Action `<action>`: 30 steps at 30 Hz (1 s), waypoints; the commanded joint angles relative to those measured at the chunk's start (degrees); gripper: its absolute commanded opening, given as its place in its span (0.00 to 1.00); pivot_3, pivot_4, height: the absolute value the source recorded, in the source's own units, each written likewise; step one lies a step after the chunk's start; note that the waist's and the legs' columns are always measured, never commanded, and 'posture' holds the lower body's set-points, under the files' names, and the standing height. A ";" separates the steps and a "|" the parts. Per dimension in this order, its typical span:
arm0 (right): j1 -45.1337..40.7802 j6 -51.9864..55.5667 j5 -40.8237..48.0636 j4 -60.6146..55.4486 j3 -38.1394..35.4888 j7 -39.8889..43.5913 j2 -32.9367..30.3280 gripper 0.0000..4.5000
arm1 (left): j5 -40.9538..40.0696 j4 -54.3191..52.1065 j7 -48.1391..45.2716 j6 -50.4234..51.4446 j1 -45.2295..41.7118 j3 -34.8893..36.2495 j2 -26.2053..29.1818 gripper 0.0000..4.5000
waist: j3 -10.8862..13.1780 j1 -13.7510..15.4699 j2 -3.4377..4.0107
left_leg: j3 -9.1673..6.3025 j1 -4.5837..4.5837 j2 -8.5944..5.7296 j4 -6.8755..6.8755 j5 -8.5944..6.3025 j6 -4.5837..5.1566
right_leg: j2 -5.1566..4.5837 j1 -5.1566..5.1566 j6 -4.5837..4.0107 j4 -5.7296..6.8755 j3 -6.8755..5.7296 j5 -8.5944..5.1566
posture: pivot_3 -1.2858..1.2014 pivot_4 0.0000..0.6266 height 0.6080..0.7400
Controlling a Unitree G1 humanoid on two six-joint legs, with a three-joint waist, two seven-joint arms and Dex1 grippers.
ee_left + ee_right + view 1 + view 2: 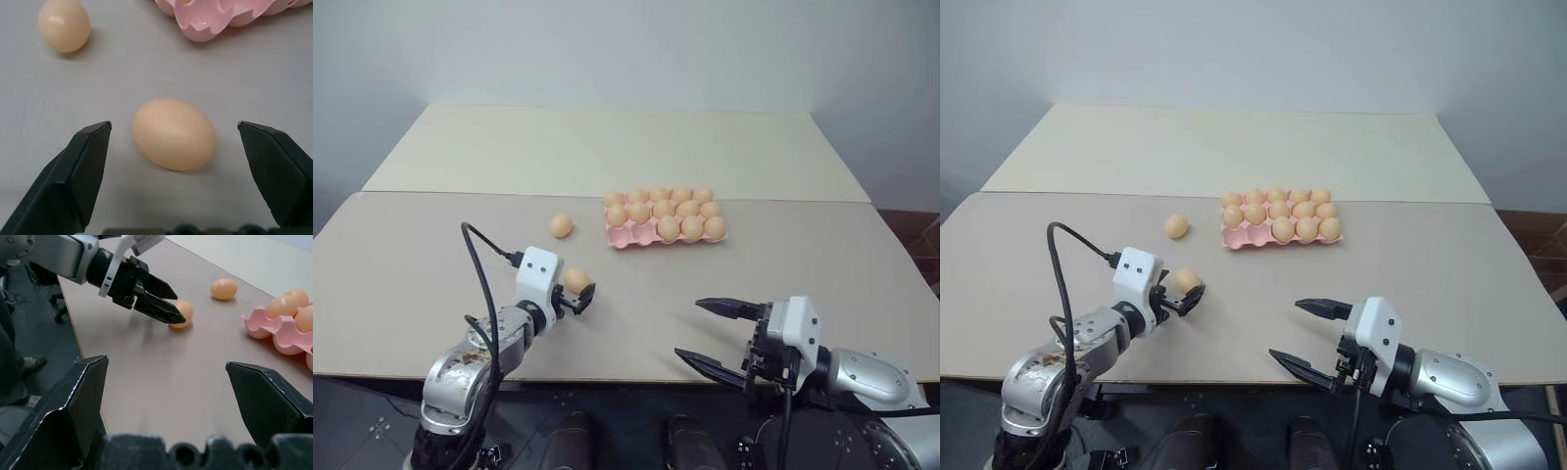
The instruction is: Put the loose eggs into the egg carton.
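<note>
Item: near egg (174,133), lying on the table (401,284), lower left of centre in the head view. I have my left hand (579,298) spread wide around it, one finger (73,176) on each side, neither touching the shell as far as I can tell.

Item: far egg (561,226), up and left of centre, well apart from the hand.

Item: carton (625,236), pink, centre frame, most cups filled; the two cups at the left end of its front row look empty.

Item: right hand (720,336), lower right, open, holding nothing, clear of everything.

Risks, my judgement: the egg is smooth and rounded, so an off-centre close could squirt it out forward or set it rolling toward the table edge. Closing too hard might crack it. Too shallow a reach would leave only the fingertips on the shell and I could drop it on the way to the carton.
</note>
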 commanded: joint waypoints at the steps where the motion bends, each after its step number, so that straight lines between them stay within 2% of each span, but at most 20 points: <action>1: -1.29 -0.24 1.03 -1.27 -0.33 -0.61 -0.60 1.00 | 1.42 0.62 0.68 -0.29 -1.80 -0.98 -0.98 1.00 | 0.00 0.05 0.00 | 0.00 0.00 0.00 0.00 0.00 0.00 | 0.01 0.00 0.00 0.00 0.00 0.00 | 0.52 0.24 1.00; 10: -3.94 1.31 2.06 -1.68 0.52 -1.88 -1.41 1.00 | 2.16 4.65 -0.99 -1.25 -4.39 -1.60 -2.45 1.00 | 0.00 0.18 -0.01 | 0.00 -0.01 -0.01 0.00 0.00 0.00 | 0.00 0.00 0.00 -0.01 0.00 0.01 | 0.52 0.24 1.00; 13: -4.33 1.63 2.48 -1.81 0.50 -2.27 -1.67 1.00 | 2.36 4.59 -1.45 -1.33 -4.36 -1.26 -2.25 0.87 | 0.00 0.17 -0.01 | 0.00 -0.02 -0.01 0.00 0.00 0.00 | 0.00 -0.01 0.00 -0.01 0.00 0.01 | 0.52 0.24 1.00; 18: -4.65 2.11 2.94 -2.12 0.42 -2.87 -1.96 1.00 | 2.45 3.12 -1.63 -1.02 -3.97 0.01 -1.79 0.55 | 0.00 0.18 -0.01 | -0.01 -0.02 -0.01 0.00 0.00 0.00 | -0.01 0.00 0.00 -0.01 0.00 0.01 | 0.52 0.24 1.00; 19: -4.73 2.18 3.01 -2.15 0.39 -2.97 -2.01 1.00 | 2.63 2.53 -1.59 -1.07 -3.78 0.25 -1.66 0.53 | 0.00 0.18 -0.01 | -0.01 -0.02 -0.01 0.00 0.00 0.00 | 0.00 0.00 0.00 0.00 0.00 0.01 | 0.52 0.24 1.00; 26: -5.66 2.42 3.34 -1.84 0.43 -3.68 -2.54 1.00 | 3.46 0.49 -1.82 -2.68 -7.38 -0.92 -1.68 0.51 | 0.00 0.26 -0.01 | -0.01 -0.02 -0.02 0.00 0.00 0.00 | -0.01 0.00 0.00 -0.01 0.00 0.01 | 0.52 0.24 1.00; 30: -7.81 3.02 3.40 -1.64 1.33 -4.70 -2.21 1.00 | 3.93 6.74 -3.90 -5.53 -14.06 -3.58 -3.15 0.50 | 0.00 0.46 -0.02 | -0.02 -0.02 -0.05 0.04 0.00 0.00 | -0.02 0.04 0.03 -0.01 -0.02 0.03 | 0.52 0.24 1.00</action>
